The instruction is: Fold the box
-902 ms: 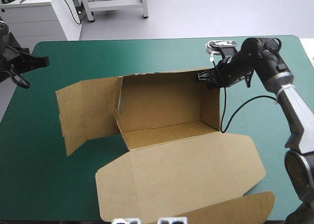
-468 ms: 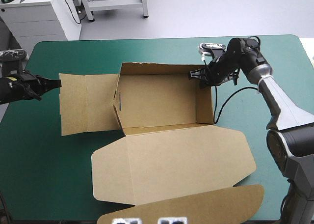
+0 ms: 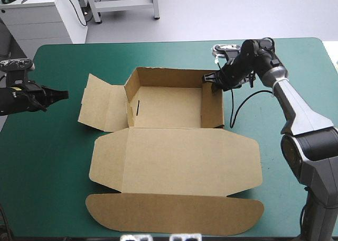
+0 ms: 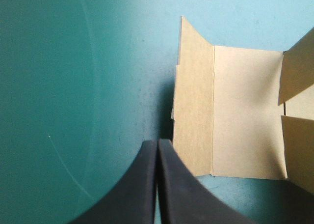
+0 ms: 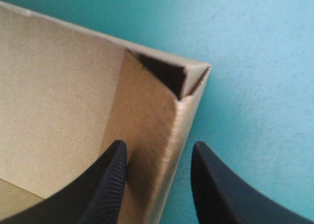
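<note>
At mid-table on my high view, the brown box (image 3: pixel 168 108) sits on the teal-green cover (image 3: pixel 50 188) as an open tray with its walls up. Its lid (image 3: pixel 174 159) lies flat toward the near edge and ends in a rounded tuck flap (image 3: pixel 174 215). On the tray's left side I see a side flap (image 3: pixel 103 110) splayed outward, its outer panel creased and slightly lifted. My right gripper (image 3: pixel 209 81) is at the tray's far right corner. Its wrist view shows the black fingers (image 5: pixel 110 180) spread, one inside the tray and one outside, with the right wall (image 5: pixel 169 155) between them. I can't tell whether either finger touches the board. My left gripper (image 3: pixel 62 94) hangs over bare cover near the table's left edge, its fingers pressed together into one point, aimed at the side flap and just short of it.
</note>
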Robot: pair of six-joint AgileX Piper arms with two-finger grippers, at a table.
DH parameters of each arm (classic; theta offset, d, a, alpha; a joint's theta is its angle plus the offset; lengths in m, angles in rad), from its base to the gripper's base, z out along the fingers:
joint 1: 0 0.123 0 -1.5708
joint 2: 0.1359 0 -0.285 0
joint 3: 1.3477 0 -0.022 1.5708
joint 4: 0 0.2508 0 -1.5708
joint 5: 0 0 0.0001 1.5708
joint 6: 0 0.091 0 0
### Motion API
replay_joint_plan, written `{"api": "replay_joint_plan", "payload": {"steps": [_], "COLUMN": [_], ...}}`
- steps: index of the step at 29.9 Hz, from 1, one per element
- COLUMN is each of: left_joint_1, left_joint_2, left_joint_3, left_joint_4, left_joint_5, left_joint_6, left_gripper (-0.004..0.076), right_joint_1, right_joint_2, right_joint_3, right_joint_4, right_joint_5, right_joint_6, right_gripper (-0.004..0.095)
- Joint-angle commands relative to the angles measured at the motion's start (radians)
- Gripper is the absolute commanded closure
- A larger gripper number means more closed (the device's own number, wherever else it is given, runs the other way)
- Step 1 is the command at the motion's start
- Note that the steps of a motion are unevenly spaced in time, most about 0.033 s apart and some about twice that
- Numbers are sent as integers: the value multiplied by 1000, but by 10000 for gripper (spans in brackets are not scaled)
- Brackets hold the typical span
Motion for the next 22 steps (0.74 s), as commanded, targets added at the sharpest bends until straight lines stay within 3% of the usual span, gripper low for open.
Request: {"api": "replay_joint_plan", "payload": {"steps": [1,10,13,22], "left_joint_1": [1,1,1,1], "left_joint_2": [-29,-29,-29,-29], "left_joint_3": [-28,-28,-28,-28], "left_joint_4": [-32,-30,-30,-28], "left_joint_5": [-40,-39,-39,-41], "left_joint_6": [2,23,25,27], "left_gripper": [732,732,732,732], "right_joint_1": [-3,-3,-3,-3], "right_joint_2": [-60,-143,-196,-273], "right_joint_3": [-143,-279,-232,77], "right_joint_4": [-59,-17,32,34], "right_joint_5": [75,75,75,69], "right_joint_6": [-14,69,69,49], "right_gripper": [508,508,508,508]}}
